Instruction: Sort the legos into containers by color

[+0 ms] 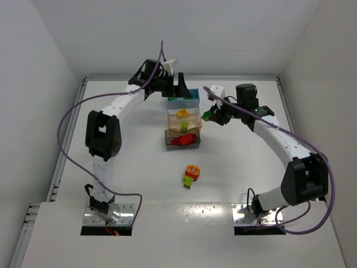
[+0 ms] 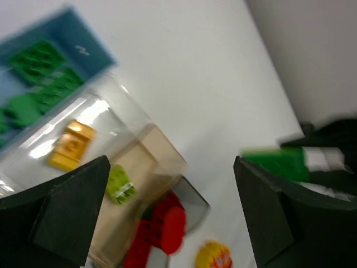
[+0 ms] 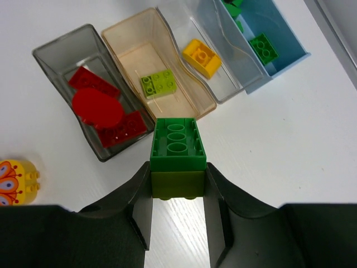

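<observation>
Bins stand in a row. The blue bin (image 1: 184, 96) (image 3: 284, 33) holds green legos (image 3: 263, 47). A clear bin (image 3: 226, 84) beside it holds a yellow brick (image 3: 202, 57). The tan bin (image 1: 193, 124) (image 3: 125, 50) holds a lime brick (image 3: 158, 84). The grey bin (image 1: 167, 140) (image 3: 53, 61) holds red pieces (image 3: 97, 103). My left gripper (image 1: 179, 89) (image 2: 172, 190) hangs open and empty over the far end of the row. My right gripper (image 1: 211, 115) (image 3: 177, 184) is shut on a green brick (image 3: 177, 146) stacked on an olive one, just right of the tan bin.
A yellow, red and green clump (image 1: 192, 174) (image 3: 17, 181) lies on the white table in front of the grey bin. White walls close the table at the back and on both sides.
</observation>
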`<state>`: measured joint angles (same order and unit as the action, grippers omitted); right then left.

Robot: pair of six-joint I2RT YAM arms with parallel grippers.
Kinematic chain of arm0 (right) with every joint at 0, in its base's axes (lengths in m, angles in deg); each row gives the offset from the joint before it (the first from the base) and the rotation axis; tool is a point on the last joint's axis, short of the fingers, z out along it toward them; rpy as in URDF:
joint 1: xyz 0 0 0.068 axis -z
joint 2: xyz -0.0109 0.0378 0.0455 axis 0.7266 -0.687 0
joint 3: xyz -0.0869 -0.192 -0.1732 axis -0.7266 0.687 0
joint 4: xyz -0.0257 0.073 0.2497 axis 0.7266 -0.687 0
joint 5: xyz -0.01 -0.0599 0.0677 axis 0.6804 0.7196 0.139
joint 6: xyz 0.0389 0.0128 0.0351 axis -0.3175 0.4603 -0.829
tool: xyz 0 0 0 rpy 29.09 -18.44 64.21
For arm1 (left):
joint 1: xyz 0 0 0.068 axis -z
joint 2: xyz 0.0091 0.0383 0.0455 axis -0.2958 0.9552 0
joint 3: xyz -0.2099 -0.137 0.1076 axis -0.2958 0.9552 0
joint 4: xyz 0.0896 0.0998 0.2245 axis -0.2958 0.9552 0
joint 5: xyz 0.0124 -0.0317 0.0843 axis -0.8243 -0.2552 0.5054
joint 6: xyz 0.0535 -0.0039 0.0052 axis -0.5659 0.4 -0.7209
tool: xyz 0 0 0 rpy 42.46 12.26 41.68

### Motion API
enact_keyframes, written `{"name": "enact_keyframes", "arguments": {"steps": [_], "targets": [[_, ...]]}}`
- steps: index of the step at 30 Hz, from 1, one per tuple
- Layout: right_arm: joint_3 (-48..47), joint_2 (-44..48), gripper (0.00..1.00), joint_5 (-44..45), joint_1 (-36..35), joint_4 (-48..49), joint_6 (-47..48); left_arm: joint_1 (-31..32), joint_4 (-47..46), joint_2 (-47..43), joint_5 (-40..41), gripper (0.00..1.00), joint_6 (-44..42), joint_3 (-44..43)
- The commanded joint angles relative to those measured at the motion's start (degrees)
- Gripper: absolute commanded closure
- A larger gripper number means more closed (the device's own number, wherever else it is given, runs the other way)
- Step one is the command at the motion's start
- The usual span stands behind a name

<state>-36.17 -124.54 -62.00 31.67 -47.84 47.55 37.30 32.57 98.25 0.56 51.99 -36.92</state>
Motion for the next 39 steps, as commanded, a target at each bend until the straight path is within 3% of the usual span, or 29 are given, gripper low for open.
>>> {"name": "enact_keyframes", "arguments": {"steps": [1, 2, 4, 6, 11, 18, 28, 34, 39], "targets": [[0.0, 1.8, 0.95, -10.3, 2.0, 1.9, -1.2, -0.8, -16.8, -9.8, -19.5, 0.0, 9.8, 13.8], [0.0, 1.8, 0.95, -11.9, 2.0, 1.2, -1.2, -0.8, -23.0, -11.5, -25.3, 0.0, 13.9, 18.3], [-0.6, 1.8, 0.95, -16.9, 3.7, -0.8, -1.8, -0.8, -37.8, -15.1, -27.2, 0.02, 20.0, 25.0], [-2.1, 1.1, 0.95, -21.7, 4.4, -3.5, -1.8, -0.2, -35.9, -15.2, -25.1, 0.02, 14.6, 25.2], [-6.2, -1.1, 0.95, -29.4, 5.5, -7.9, -1.8, 2.6, -23.5, -11.9, -23.0, 0.13, -5.4, 16.7], [-7.8, -3.2, 0.95, -34.2, 6.7, -11.7, -3.7, 3.8, -22.9, -12.8, -31.1, 0.19, -13.2, 18.5], [-4.4, -2.7, 0.94, -37.0, 7.3, -5.8, -12.5, 6.5, -16.8, -15.9, -38.7, 0.2, -19.4, 19.5], [-3.9, -2.7, 0.94, -37.0, 7.3, -4.7, -13.6, 9.5, -7.5, -17.0, -35.5, 0.2, -28.9, 18.3], [-3.9, -2.7, 0.94, -37.0, 7.3, -4.7, -13.6, 10.0, -4.6, -17.5, -34.7, 0.2, -30.9, 17.6]]}}
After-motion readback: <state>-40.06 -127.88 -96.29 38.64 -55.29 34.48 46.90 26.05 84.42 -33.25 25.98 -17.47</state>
